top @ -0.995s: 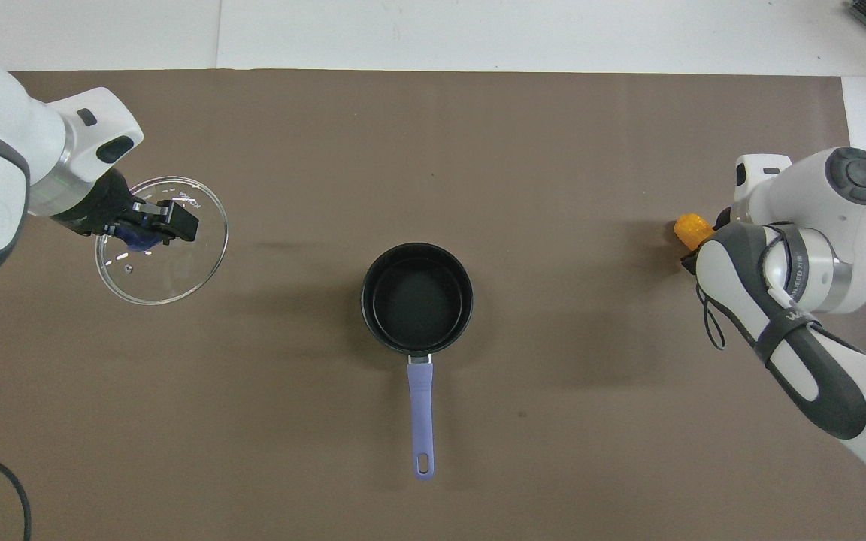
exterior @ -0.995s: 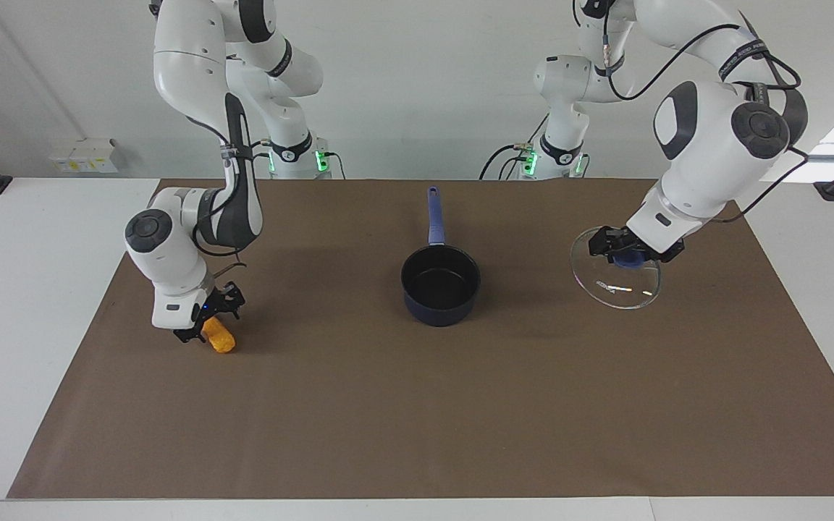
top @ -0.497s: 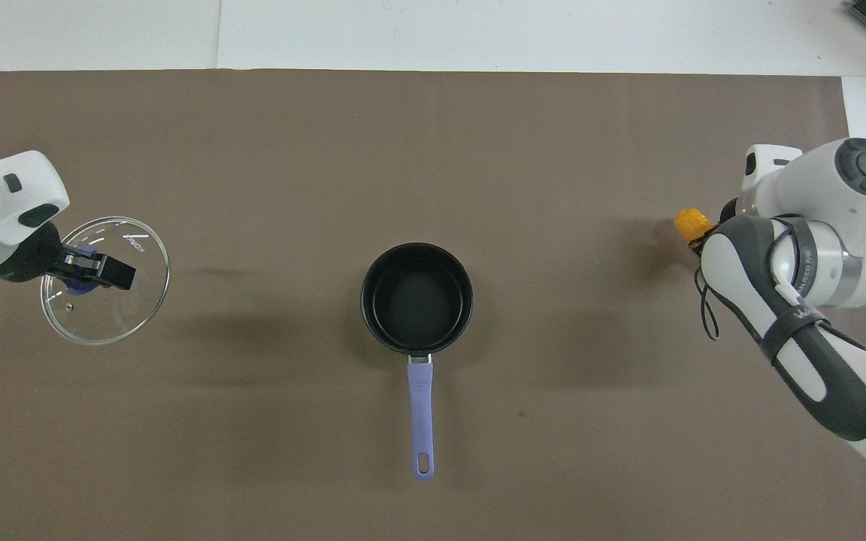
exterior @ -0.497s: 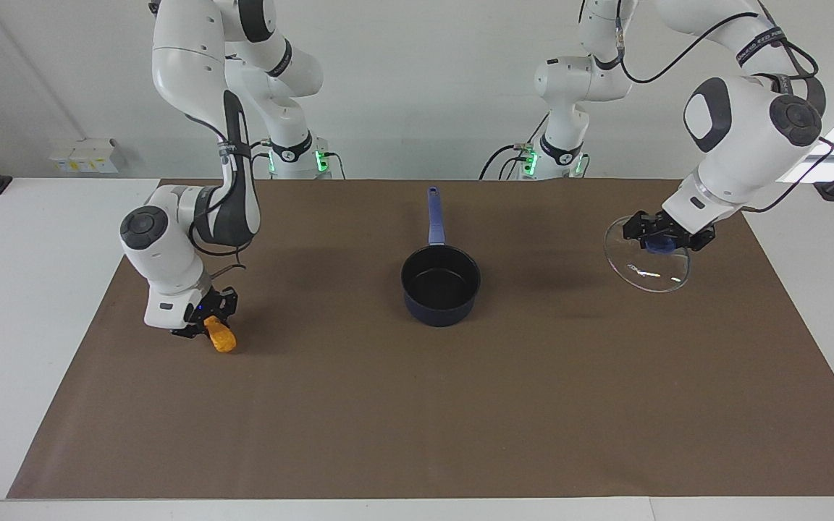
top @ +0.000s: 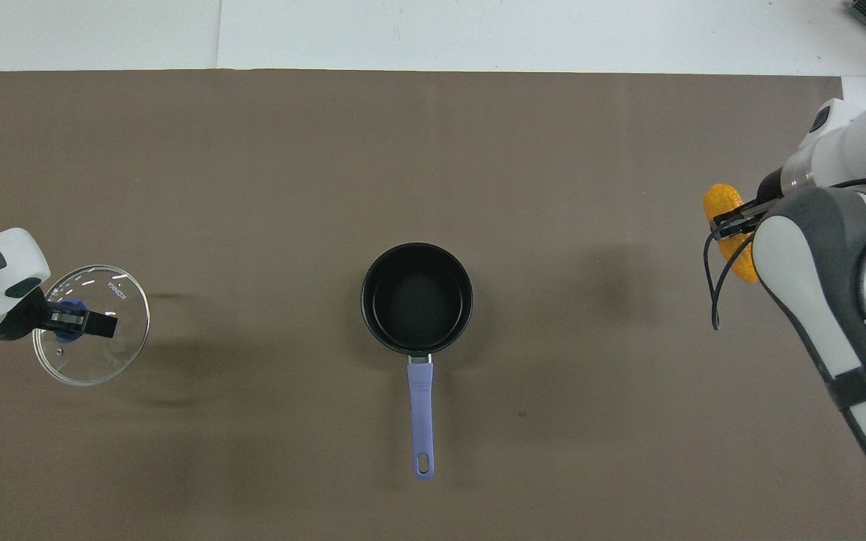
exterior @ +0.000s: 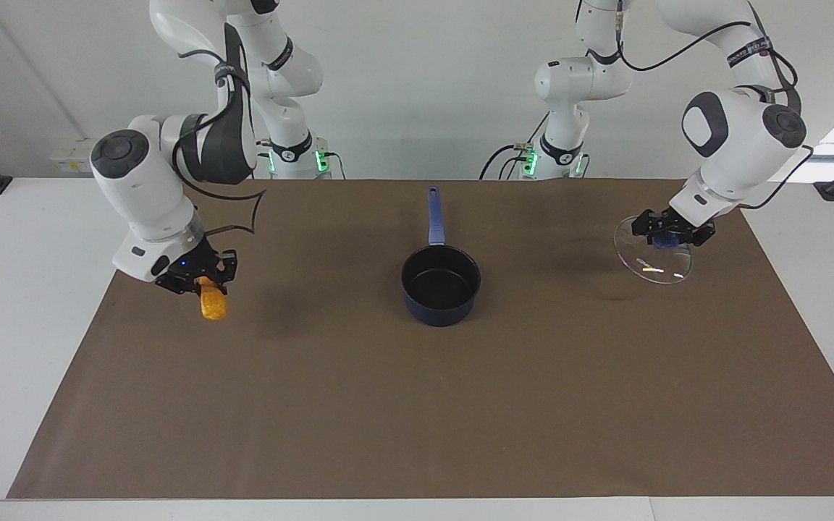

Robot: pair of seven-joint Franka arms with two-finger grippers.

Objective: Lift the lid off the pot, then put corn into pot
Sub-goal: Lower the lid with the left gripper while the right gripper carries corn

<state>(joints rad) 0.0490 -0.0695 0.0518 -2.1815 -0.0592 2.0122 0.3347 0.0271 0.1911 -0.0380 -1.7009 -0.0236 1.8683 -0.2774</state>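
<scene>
**Corn lifted clear, lid carried out to the table's end**

Since a second ago the corn cob [exterior: 213, 304] has left the mat and now hangs in the air, clamped around its middle by the right gripper [exterior: 203, 278] over the right arm's end of the brown mat [exterior: 417, 405]. The lid has travelled outward toward the left arm's end and sits lower than it did.

Working outward from the robots: the saucepan [exterior: 440, 284] stands uncovered at mid-table, its blue handle [exterior: 435, 215] pointing toward the robots and its black inside bare. The left gripper [exterior: 667, 235] is closed on the blue knob [top: 68, 330] of the glass lid [exterior: 653, 259], which tilts and hangs low over the mat; whether its rim touches the mat I cannot tell.

Risks, as I judge them: the cob is pinched around its middle only, so a quick swing toward the pan could pivot it or slip it free. Released off-centre, it might strike the rim and roll away. The lid, held by its knob at a tilt, could land edge-first and skid or rattle if let go early.

White lettering on the glass near the rim reads roughly "KONKA" in the overhead view; I cannot confirm it. Wording on the arm bands is not legible.
</scene>
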